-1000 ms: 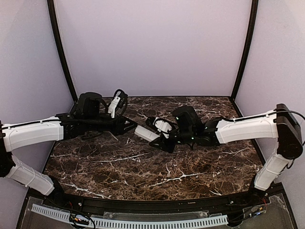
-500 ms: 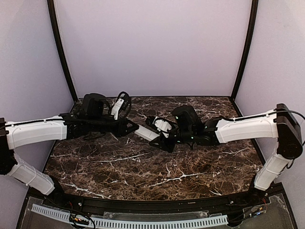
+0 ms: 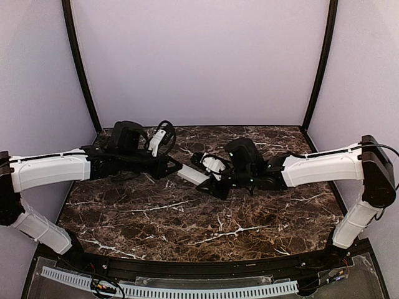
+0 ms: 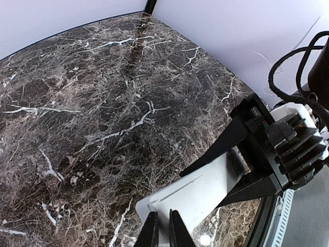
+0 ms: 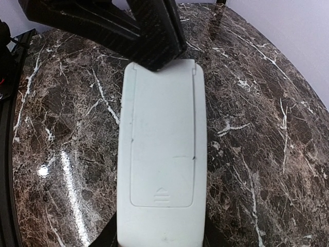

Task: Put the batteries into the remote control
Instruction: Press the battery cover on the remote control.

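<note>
The white remote control is held above the marble table by my right gripper, which is shut on its near end. In the right wrist view the remote shows its back, with the battery cover closed and an arrow mark on it. My left gripper is shut, and its tips rest against the remote's far end. Its black fingers meet that end in the right wrist view. The left gripper shows only a thin gap between its fingers. No batteries are in view.
The dark marble table has purple walls on three sides and black posts at the back corners. A white ribbed strip runs along the near edge. A black cable loops off the left wrist.
My left arm has moved a little to the right, bringing its shut tips up to the remote's end. The right arm and the remote have stayed put.
</note>
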You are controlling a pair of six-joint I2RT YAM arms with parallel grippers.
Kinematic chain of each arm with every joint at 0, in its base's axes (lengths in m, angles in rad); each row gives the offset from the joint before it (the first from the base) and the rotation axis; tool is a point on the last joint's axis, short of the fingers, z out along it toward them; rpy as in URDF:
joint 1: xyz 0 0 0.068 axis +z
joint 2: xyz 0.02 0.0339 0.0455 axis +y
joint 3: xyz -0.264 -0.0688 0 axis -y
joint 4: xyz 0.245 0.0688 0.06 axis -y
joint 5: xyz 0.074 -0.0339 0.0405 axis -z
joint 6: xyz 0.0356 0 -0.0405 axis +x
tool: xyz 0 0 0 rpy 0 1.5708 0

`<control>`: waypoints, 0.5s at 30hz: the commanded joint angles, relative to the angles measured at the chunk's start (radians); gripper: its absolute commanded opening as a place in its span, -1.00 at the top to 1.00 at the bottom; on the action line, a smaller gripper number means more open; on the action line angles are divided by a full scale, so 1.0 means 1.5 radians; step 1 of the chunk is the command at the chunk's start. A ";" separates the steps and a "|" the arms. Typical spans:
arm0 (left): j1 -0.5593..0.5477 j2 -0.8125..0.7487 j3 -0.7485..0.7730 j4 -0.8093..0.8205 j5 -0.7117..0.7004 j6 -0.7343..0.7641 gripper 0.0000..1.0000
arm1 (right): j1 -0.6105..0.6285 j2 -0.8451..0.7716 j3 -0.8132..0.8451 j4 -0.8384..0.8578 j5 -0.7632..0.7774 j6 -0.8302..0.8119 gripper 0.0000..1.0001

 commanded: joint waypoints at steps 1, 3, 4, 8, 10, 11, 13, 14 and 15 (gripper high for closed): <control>-0.021 0.021 0.017 -0.045 0.019 0.013 0.83 | 0.005 -0.017 0.015 0.052 0.005 0.004 1.00; -0.023 0.027 0.018 -0.046 0.025 0.009 0.84 | 0.005 -0.022 0.013 0.059 0.009 0.004 1.00; -0.023 0.030 0.019 -0.047 0.028 0.006 0.84 | 0.005 -0.024 0.012 0.063 0.011 0.005 1.00; -0.027 0.043 0.022 -0.050 0.047 -0.002 0.84 | 0.005 -0.031 0.006 0.076 0.016 0.004 1.00; -0.029 0.045 0.021 -0.052 0.047 -0.005 0.73 | 0.004 -0.033 0.006 0.078 0.017 0.003 1.00; -0.028 0.042 0.020 -0.045 0.045 -0.010 0.65 | 0.004 -0.033 0.005 0.078 0.016 0.002 1.00; -0.025 0.031 0.019 -0.046 0.027 -0.008 0.42 | 0.003 -0.032 0.000 0.075 0.012 0.003 1.00; -0.022 0.023 0.022 -0.050 0.014 -0.006 0.30 | 0.001 -0.032 -0.005 0.072 0.009 0.004 1.00; -0.009 0.018 0.026 -0.056 0.012 -0.004 0.24 | 0.001 -0.032 -0.011 0.070 0.006 0.007 1.00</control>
